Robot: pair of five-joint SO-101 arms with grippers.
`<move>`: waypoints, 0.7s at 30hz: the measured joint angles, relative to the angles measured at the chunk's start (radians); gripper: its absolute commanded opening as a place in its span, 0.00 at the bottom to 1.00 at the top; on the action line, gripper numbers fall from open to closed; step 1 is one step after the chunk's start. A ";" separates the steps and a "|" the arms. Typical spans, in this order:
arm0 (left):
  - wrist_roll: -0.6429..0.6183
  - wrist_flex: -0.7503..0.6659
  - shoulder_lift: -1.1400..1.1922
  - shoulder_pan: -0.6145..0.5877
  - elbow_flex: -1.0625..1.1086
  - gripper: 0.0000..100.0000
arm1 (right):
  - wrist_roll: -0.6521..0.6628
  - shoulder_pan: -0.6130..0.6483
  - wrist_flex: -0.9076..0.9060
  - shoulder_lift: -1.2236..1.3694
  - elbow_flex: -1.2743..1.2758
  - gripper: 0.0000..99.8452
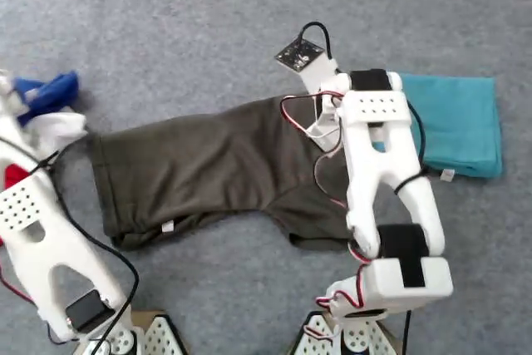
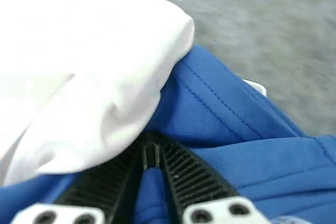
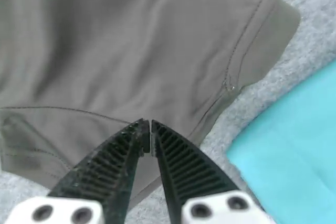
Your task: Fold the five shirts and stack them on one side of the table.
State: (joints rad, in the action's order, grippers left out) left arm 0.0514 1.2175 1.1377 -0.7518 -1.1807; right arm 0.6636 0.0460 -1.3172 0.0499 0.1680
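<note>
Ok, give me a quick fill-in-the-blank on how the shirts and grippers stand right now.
1. The only folded shirt is ____ in colour.
2. The right gripper has its fingers ____ above the olive shirt.
3. At the left gripper, a white shirt lies against a ____ shirt.
Missing words: teal; shut; blue.

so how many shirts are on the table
4 sure: dark olive shirt spread mid-table, folded teal shirt at the right, crumpled blue shirt and white shirt at the left edge. A red scrap beside them may be a fifth.
</note>
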 measured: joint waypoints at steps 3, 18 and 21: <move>-0.003 0.106 0.077 -0.044 -0.193 0.03 | -0.015 0.000 0.000 0.012 -0.058 0.02; -0.092 0.534 -0.120 0.190 -0.419 0.03 | -0.066 0.015 0.037 0.315 -0.413 0.02; -0.083 0.539 -0.161 0.212 -0.330 0.03 | -0.066 0.017 0.037 0.434 -0.528 0.01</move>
State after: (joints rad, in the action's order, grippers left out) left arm -0.0315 1.7561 0.9766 -0.5401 -1.5106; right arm 0.5976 0.0629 -1.2804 0.4841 -0.3598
